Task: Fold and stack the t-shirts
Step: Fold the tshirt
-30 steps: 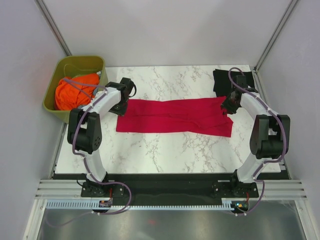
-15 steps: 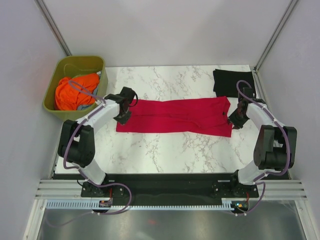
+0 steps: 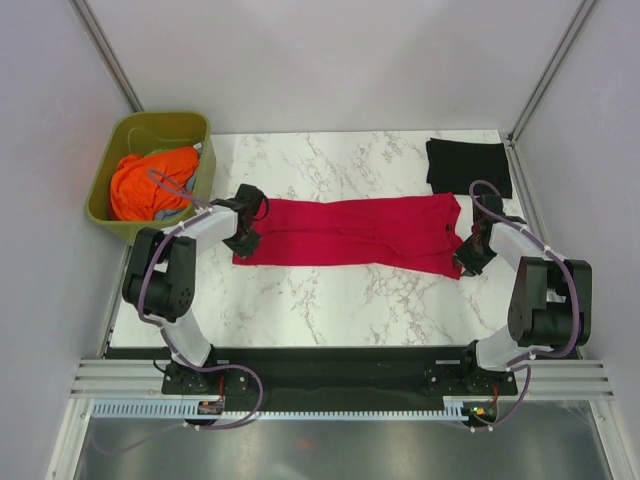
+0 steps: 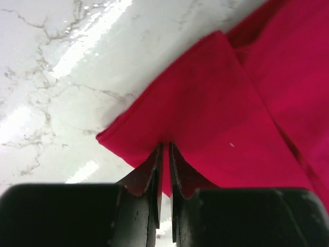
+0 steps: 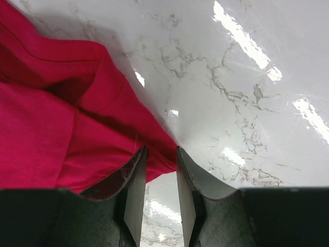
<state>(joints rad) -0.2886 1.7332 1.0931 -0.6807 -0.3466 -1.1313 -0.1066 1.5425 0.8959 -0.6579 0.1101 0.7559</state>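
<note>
From above, the red tee lies as a long band across the middle of the table, with the black tee already folded at the far right corner and the tub off to the left. In the last second both arms have slid from the band's far corners to its near ones: the left gripper now sits at the left end, the right gripper at the right. At the left wrist, the jaws have just narrowed to a thin slit and pinch the cloth's corner edge, flat on the marble. At the right wrist, the fingers stand partly apart astride the hem, marble showing in the gap; no grip there yet. One corner looks secured and the other awaits closing, so the next fold of the red tee seems about to start.
</note>
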